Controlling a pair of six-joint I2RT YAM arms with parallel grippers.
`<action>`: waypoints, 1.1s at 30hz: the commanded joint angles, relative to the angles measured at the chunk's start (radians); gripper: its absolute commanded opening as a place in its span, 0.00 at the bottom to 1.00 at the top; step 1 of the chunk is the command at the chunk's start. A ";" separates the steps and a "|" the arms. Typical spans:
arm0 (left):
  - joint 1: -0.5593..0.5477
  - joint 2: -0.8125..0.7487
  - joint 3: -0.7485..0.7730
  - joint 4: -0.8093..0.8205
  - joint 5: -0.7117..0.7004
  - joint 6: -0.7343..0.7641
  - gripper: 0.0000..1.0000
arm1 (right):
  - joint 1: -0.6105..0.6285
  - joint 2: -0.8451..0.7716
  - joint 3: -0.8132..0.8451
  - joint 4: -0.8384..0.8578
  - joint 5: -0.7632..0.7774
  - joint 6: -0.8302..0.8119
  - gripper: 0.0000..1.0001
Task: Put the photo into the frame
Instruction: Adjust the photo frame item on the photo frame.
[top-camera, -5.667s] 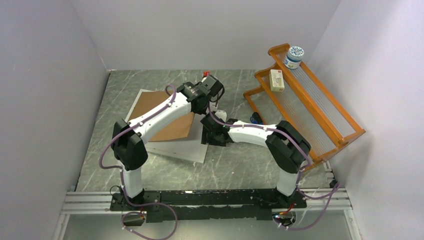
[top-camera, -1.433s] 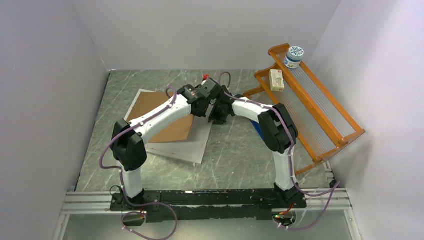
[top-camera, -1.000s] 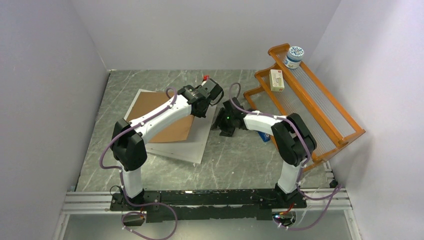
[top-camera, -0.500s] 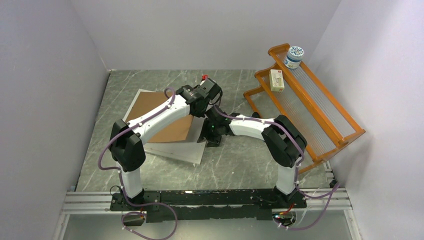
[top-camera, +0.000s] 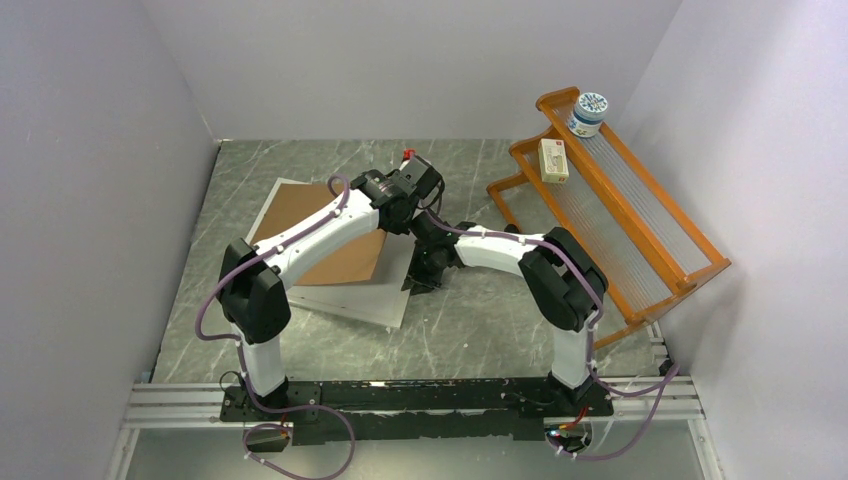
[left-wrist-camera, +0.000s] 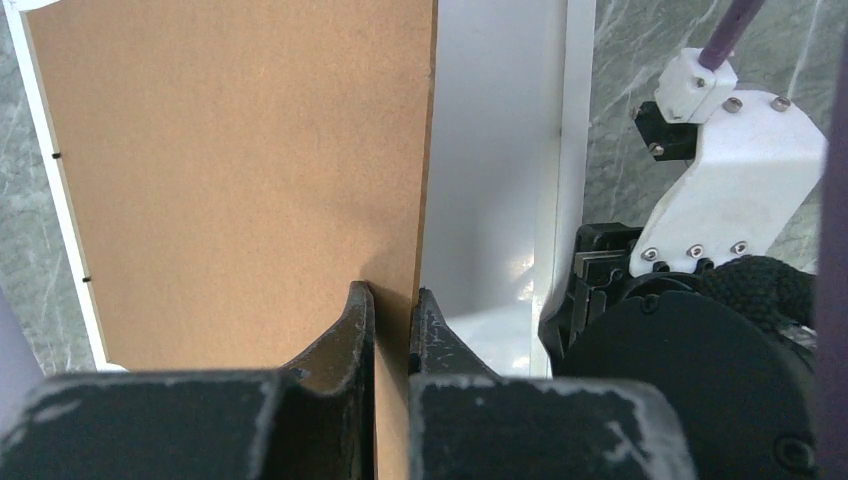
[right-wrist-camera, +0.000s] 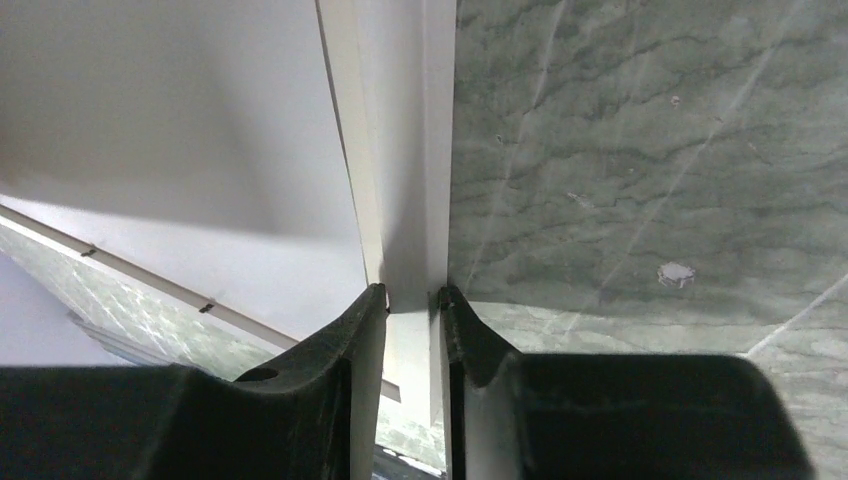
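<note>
Left tool (left-wrist-camera: 392, 296): pressed together on the right-hand edge of the brown backing board (left-wrist-camera: 230, 170), one finger on its face and one beneath. I judge I hold it by that edge so the board can be lifted or slid without my touching what lies under it.

Right tool (right-wrist-camera: 411, 294): pinching the thin white rim of the frame (right-wrist-camera: 420, 150) near a corner, with the bare counter (right-wrist-camera: 650, 150) just beside it on the right. The grip reads to me as an anchor, so the frame does not skate on the smooth stone while the board is worked.

Frame: flat on the counter between my two arms, with the board covering its left part and its right part uncovered.

Photo (left-wrist-camera: 490, 150): the pale glossy sheet inside the frame, between the board's edge and the rim, is probably its plain back lying face down. No printed side shows, so I cannot be sure.

Step in hand: seating the backing, I judge — the print seems to be in the frame already, and the board does not yet cover it.

Next move calls for: squaring the board with the rim before lowering it.

Risk: a skewed board could catch the rim or crease the sheet — and my two wrists sit close together.
</note>
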 joint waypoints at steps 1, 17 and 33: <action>0.018 -0.020 -0.022 0.005 0.181 -0.143 0.03 | 0.009 0.034 0.003 -0.074 0.029 -0.015 0.20; 0.021 -0.015 -0.029 -0.002 0.181 -0.147 0.02 | -0.008 -0.079 -0.126 0.138 0.009 0.015 0.00; 0.018 -0.013 -0.057 -0.004 0.226 -0.158 0.24 | -0.136 -0.314 -0.373 0.385 0.042 0.089 0.65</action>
